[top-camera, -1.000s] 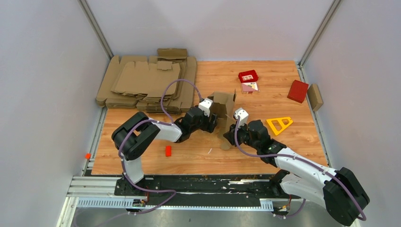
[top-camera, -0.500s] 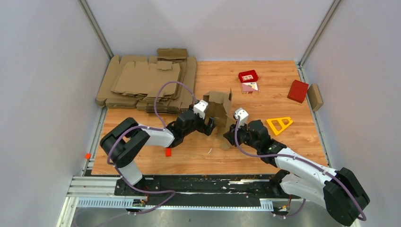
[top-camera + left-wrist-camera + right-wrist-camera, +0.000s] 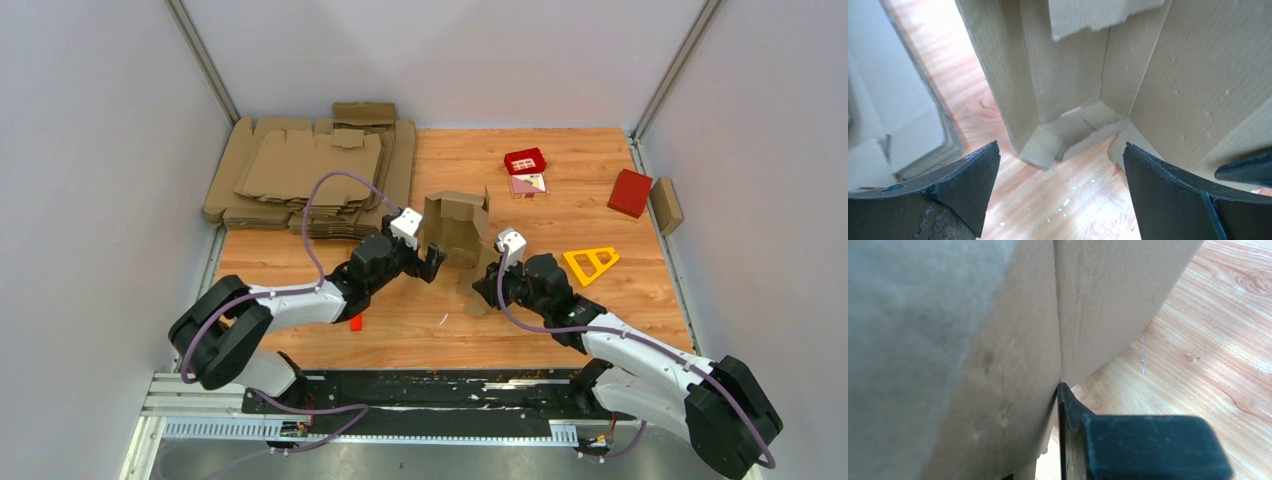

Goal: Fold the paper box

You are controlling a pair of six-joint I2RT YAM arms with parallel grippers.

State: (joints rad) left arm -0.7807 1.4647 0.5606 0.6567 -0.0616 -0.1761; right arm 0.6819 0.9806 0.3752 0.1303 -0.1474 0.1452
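The box [image 3: 456, 224] stands upright near the middle of the surface [image 3: 530, 339], at the centre of the top view, between the ends of the two arms. It is only part formed. A loose flap sticks up at its top, and another panel trails down to the wood at its lower right.

The left jaws are spread wide, just to the lower left of the box and apart from it. In the left wrist view the two dark fingers [image 3: 963, 185] sit in the bottom corners with bare wood between them. Beyond them the box [image 3: 1073, 90] shows its open side, with small inner flaps lying loosely folded at its foot.

The right jaws come in from the lower right and are nearly pressed together, pinching the box by that trailing panel. In the right wrist view the cardboard [image 3: 1013, 340] fills the left and top of the frame, and one black finger [image 3: 1068, 415] lies flat against it at a crease.

A pile of flat blanks [image 3: 310, 175] fills the upper left of the surface. Two red boxes [image 3: 525, 160] [image 3: 630, 192] sit at the upper right, with a yellow triangle [image 3: 590, 262] just right of the right arm's wrist. A small red piece [image 3: 355, 319] lies below the left arm.
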